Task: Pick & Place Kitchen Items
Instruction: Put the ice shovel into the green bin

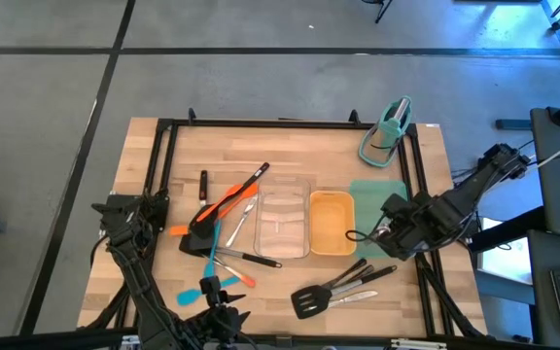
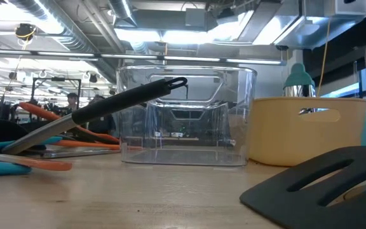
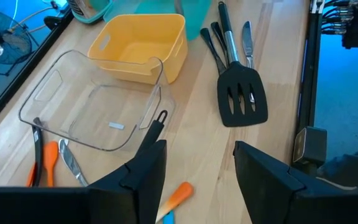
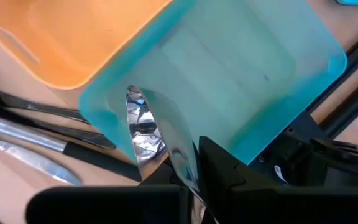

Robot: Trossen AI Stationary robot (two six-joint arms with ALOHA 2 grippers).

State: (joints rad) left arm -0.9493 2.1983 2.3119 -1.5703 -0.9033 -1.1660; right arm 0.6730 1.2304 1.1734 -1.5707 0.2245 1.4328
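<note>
Looking straight down, you see the clear tray (image 1: 283,222) and the yellow tray (image 1: 331,222) side by side mid-desk (image 1: 290,146), both bare inside, with a teal tray (image 1: 377,192) just right of the yellow one. Your right tool (image 1: 394,236) hovers at the teal tray's near edge. Your left tool (image 1: 214,309) sits raised at the desk's front edge, above a blue spatula (image 1: 195,293). A black turner (image 1: 311,299) lies in front of the trays.

At desk height, a black handle (image 2: 129,102) leans against the clear tray's wall.

From your left wrist, the fingers (image 3: 143,171) stand spread, gripping nothing, and the yellow tray holds nothing.

From your right wrist, the tool pinches a steel spoon (image 4: 143,132) over the teal tray's corner.
</note>
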